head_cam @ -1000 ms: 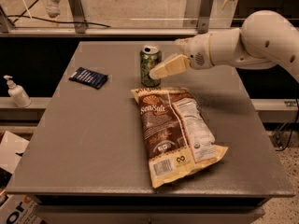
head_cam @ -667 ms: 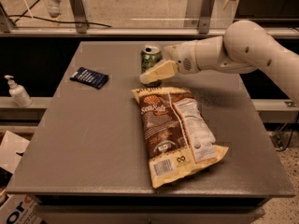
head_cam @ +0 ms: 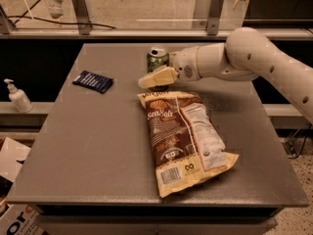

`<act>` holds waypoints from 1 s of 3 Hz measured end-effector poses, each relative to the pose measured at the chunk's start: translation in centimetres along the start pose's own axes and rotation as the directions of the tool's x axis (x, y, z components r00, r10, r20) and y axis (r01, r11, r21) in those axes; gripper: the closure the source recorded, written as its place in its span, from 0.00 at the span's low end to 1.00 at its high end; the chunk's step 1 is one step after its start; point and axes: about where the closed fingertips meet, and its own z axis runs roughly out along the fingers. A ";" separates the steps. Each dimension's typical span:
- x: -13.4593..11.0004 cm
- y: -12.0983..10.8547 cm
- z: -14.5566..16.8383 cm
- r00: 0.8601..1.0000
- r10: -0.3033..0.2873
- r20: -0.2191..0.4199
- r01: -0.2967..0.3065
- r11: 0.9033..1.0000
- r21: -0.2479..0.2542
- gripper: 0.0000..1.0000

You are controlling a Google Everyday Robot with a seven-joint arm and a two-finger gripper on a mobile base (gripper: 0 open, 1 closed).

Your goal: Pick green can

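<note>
Green can [head_cam: 157, 58] stands upright toward 12 o'clock on the table [head_cam: 88, 146]. Gripper [head_cam: 154, 75] reaches in from 3 o'clock, low at the can's near side; it is still open; whether it is starting to close cannot be told. Risk: chip bag [head_cam: 183, 141] lies just at the can's 6 o'clock. An off-centre hold may tip the can or snag the bag.

White arm [head_cam: 254, 58] in from the right — gripper [head_cam: 146, 80] low, near centre, seemingly angled slightly downward
</note>
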 end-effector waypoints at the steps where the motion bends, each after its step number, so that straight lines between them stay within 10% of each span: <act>1: 0.0 0.5 0.2 1.000 0.006 0.028 -0.005 1.000 -0.015 0.43; 3: -1.5 -0.3 -2.0 0.995 0.032 0.095 -0.032 0.999 -0.002 0.89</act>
